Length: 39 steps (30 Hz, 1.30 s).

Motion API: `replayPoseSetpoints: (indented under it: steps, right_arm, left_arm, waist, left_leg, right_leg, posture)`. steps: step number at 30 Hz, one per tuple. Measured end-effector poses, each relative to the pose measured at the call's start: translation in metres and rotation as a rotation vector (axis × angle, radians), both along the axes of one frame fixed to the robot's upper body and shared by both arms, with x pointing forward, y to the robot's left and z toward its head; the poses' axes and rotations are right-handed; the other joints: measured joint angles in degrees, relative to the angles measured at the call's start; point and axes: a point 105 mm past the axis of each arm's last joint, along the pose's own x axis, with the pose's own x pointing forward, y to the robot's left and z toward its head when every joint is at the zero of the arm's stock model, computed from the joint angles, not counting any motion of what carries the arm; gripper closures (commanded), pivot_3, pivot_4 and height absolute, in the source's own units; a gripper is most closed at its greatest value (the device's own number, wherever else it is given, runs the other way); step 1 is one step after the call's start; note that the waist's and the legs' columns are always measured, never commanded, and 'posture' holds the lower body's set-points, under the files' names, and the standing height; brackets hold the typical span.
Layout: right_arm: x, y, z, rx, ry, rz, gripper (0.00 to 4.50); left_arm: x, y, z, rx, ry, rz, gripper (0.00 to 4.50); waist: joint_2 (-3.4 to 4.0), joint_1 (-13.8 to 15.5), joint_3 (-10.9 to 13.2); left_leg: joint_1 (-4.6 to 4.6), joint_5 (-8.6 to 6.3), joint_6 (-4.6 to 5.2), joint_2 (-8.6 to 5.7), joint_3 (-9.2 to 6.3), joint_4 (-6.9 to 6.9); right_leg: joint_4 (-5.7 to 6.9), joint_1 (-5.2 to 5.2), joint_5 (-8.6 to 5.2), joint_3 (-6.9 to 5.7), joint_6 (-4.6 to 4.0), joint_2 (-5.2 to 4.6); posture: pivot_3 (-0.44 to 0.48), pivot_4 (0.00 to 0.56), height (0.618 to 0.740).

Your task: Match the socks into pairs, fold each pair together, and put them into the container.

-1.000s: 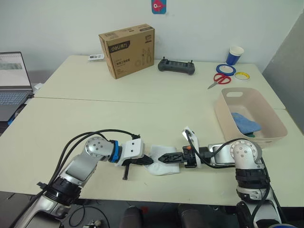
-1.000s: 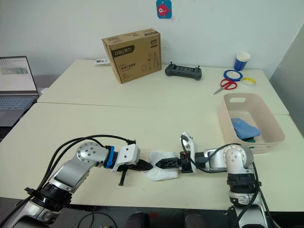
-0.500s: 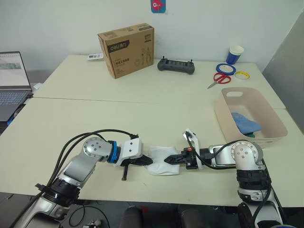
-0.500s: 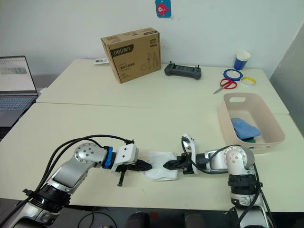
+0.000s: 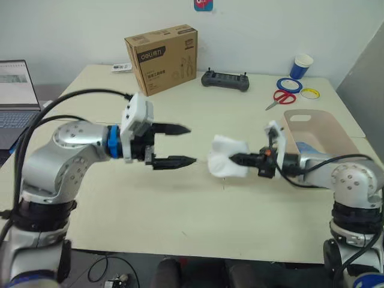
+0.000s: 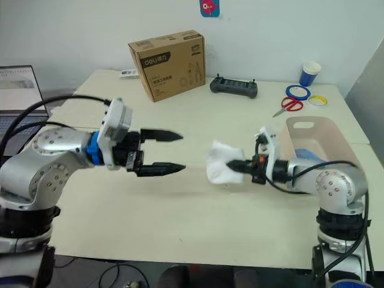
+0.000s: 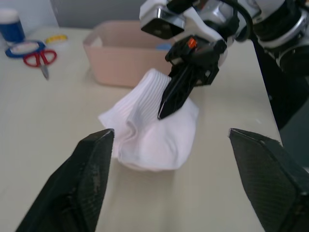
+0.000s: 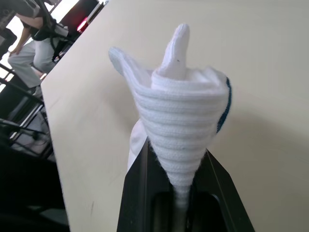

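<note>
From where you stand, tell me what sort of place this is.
Probably an office or lab workroom: pale worktables pushed together, a laptop at one edge, and a cardboard box, handheld controller, scissors and tape rolls along the far side.

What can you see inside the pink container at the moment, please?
Inside the container lies a light blue sock. The right gripper, shut on the white socks, and its arm cover the near part, so anything else there is hidden.
</note>
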Motion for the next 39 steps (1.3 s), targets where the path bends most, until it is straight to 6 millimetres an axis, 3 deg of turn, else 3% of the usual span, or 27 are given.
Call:
replayPoseSetpoints:
  steps: [7, 9, 11, 13, 15, 22, 28, 33, 39]
  right_arm:
    - [0.036, -0.085, 0.072, -0.213, -0.383, -0.395, 4.5]
    - [0.039, -0.114, 0.095, -0.364, -0.531, -0.489, 4.5]
    - [0.04, -0.13, 0.102, -0.551, -0.643, -0.513, 4.5]
    - [0.044, -0.148, 0.089, -0.84, -0.733, -0.485, 4.5]
    - [0.05, -0.163, 0.062, -1.03, -0.735, -0.421, 4.5]
    - [0.056, -0.18, -0.008, -1.295, -0.66, -0.155, 4.5]
    - [0.039, -0.182, -0.031, -1.325, -0.558, 0.067, 4.5]
    - [0.035, -0.177, -0.037, -1.291, -0.522, 0.148, 4.5]
    - [0.033, -0.174, -0.041, -1.252, -0.48, 0.196, 2.58]
  left_arm:
    - [0.021, -0.04, 0.028, -0.168, -0.073, -0.003, 0.04]
    - [0.026, -0.053, 0.037, -0.204, -0.097, -0.01, 0.04]
    - [0.033, -0.064, 0.043, -0.239, -0.11, -0.001, 0.04]
    - [0.034, -0.08, 0.045, -0.255, -0.106, -0.019, 0.04]
    - [0.031, -0.092, 0.04, -0.237, -0.094, -0.05, 0.04]
    - [0.023, -0.114, 0.025, -0.173, -0.096, -0.117, 0.04]
    - [0.016, -0.107, 0.009, -0.133, -0.074, -0.116, 0.04]
    - [0.012, -0.105, -0.014, -0.073, -0.002, -0.122, 0.04]
    - [0.012, -0.107, -0.014, -0.074, -0.011, -0.121, 0.0]
  waist:
    - [0.02, 0.43, 0.03]
    - [0.02, 0.68, 0.03]
    - [0.01, 0.91, 0.03]
    - [0.0, 1.14, 0.02]
    - [0.02, 0.98, 0.02]
    - [0.21, 0.3, 0.08]
    - [0.32, 0.29, 0.07]
    - [0.32, 0.38, 0.08]
    - [0.32, 0.61, 0.08]
  left_leg:
    - [-0.04, 0.0, 0.0, -0.07, 0.09, 0.14]
    - [-0.03, 0.0, 0.0, -0.07, 0.09, 0.15]
    - [-0.03, 0.0, 0.0, -0.07, 0.11, 0.17]
    - [-0.03, 0.0, 0.0, -0.08, 0.15, 0.19]
    - [-0.02, 0.0, 0.0, -0.09, 0.27, 0.2]
    - [0.02, 0.01, -0.02, -0.09, 0.23, 0.32]
    - [0.06, 0.01, -0.02, -0.09, 0.18, 0.37]
    - [0.14, 0.02, -0.02, -0.1, 0.15, 0.43]
    - [0.14, 0.02, -0.03, -0.13, 0.17, 0.48]
  right_leg:
    - [-0.01, 0.0, 0.04, 0.11, -0.05, -0.04]
    - [-0.01, 0.0, 0.04, 0.12, -0.06, -0.03]
    - [-0.04, 0.0, 0.03, 0.12, -0.04, -0.02]
    - [-0.06, 0.01, 0.02, 0.17, -0.02, -0.03]
    - [-0.05, 0.0, 0.04, 0.31, -0.05, -0.05]
    - [0.09, 0.0, 0.1, 0.3, -0.15, -0.03]
    - [0.09, 0.09, 0.12, 0.27, -0.18, -0.04]
    - [0.11, 0.21, 0.16, 0.23, -0.13, -0.07]
    - [0.11, 0.24, 0.22, 0.25, -0.06, -0.09]
  posture:
    - [0.0, 0.15, 0.74]
    - [0.0, 0.15, 0.74]
    - [0.0, 0.15, 0.74]
    - [0.0, 0.15, 0.74]
    - [0.0, 0.15, 0.74]
    - [0.0, 0.15, 0.74]
    - [0.0, 0.15, 0.74]
    - [0.0, 0.15, 0.74]
    - [0.0, 0.15, 0.74]
